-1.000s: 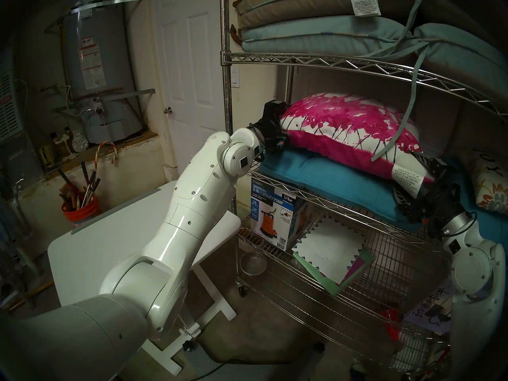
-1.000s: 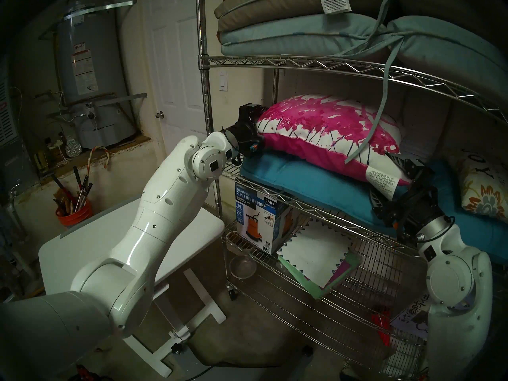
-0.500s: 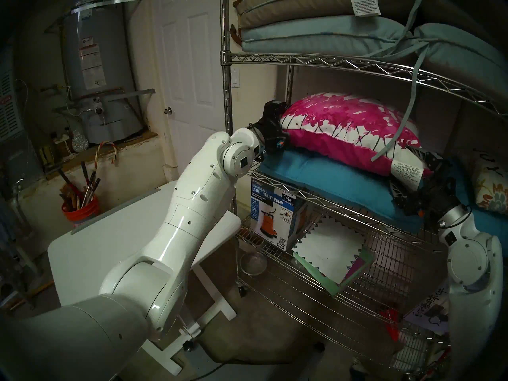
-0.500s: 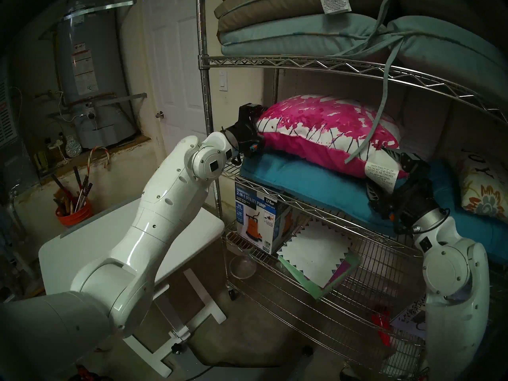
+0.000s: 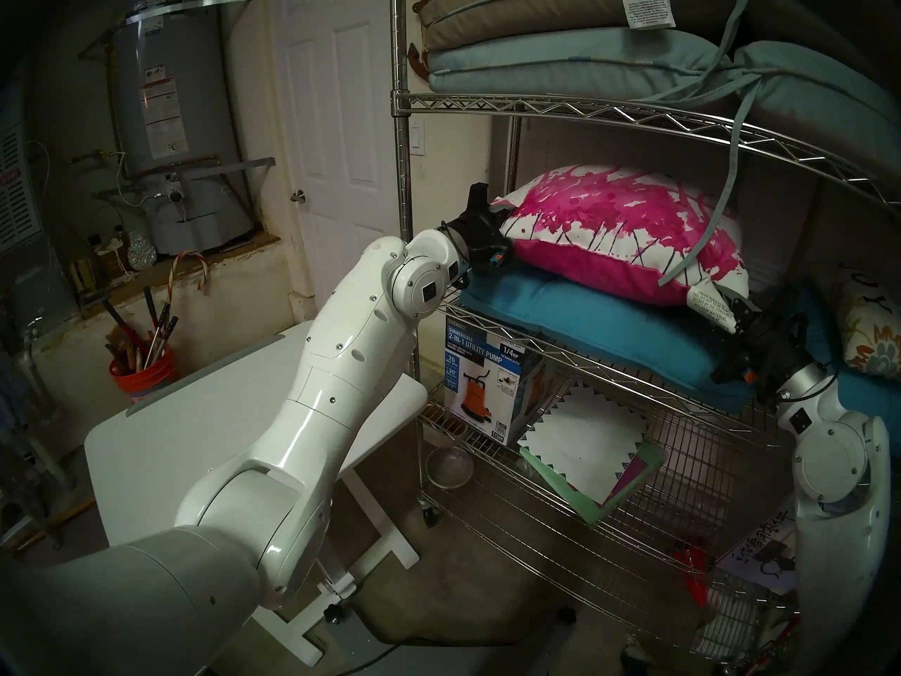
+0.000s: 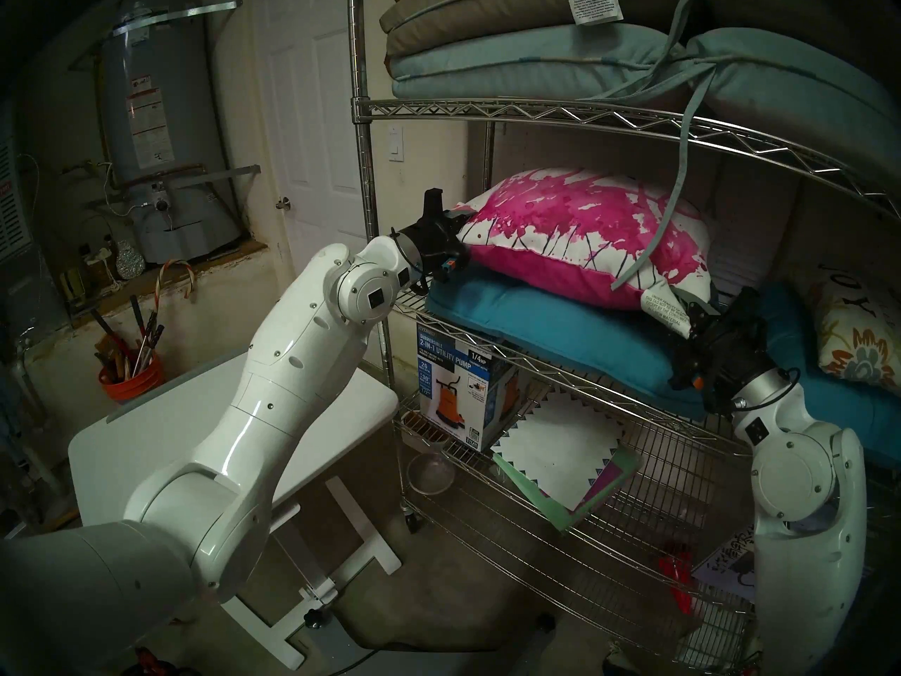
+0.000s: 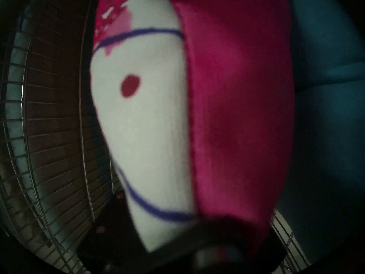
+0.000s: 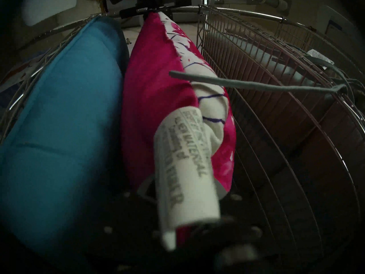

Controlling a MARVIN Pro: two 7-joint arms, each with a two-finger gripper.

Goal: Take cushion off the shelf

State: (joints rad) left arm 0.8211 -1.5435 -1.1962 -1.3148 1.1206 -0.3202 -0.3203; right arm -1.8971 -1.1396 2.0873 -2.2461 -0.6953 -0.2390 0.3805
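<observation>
The cushion, white with a magenta splatter print and a pink underside, lies on a teal seat cushion on the middle tier of the chrome wire shelf. My left gripper is shut on the cushion's left corner, which sticks up pinched. My right gripper is shut on its right corner, by the white care tag. In the left wrist view the cushion fills the middle. In the right wrist view the cushion narrows into my gripper with the tag rolled over it.
A grey-green tie strap hangs from the seat cushions on the tier above and crosses the cushion's right part. A floral pillow lies to the right. A pump box stands on the tier below. A white table stands at the left.
My right gripper moved in and closed on the cushion's right corner at the tag. My left gripper turned and pinched the left corner, which now sticks up. The cushion's shape shifted slightly.
</observation>
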